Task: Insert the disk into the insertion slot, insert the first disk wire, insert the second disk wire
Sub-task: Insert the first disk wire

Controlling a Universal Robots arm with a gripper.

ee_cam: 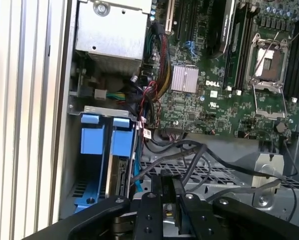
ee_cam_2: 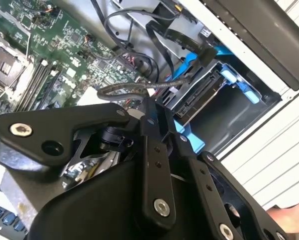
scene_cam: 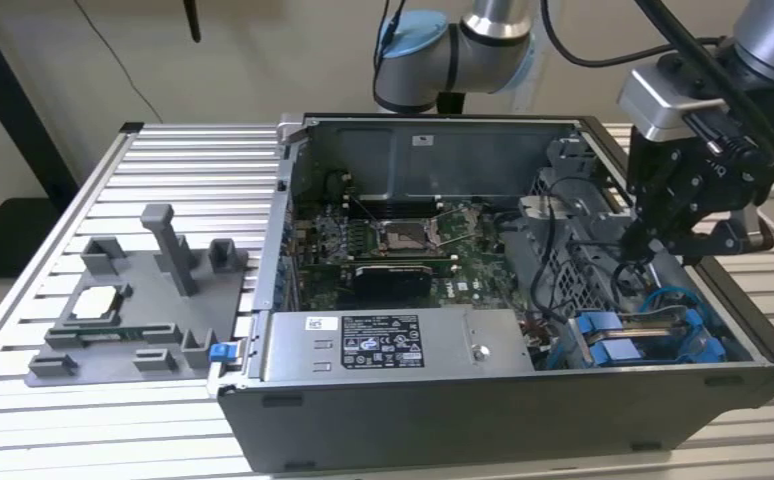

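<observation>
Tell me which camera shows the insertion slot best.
The first wrist view: the insertion slot shows both blue side pieces unblocked. The second wrist view has cables crossing it; the exterior view sees it obliquely.

Bright, even light, seemingly overhead; soft shadows inside the case (scene_cam: 494,430).

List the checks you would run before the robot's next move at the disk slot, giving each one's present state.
1. Computer case open on top: ok.
2. Disk sitting in slot: ok.
3. Claw above the slot end of the case: ok.
4. Grey wire plugged into disk: cannot tell.
5. Wires clear of claw: not ok, grey wire crosses its tip.
</observation>
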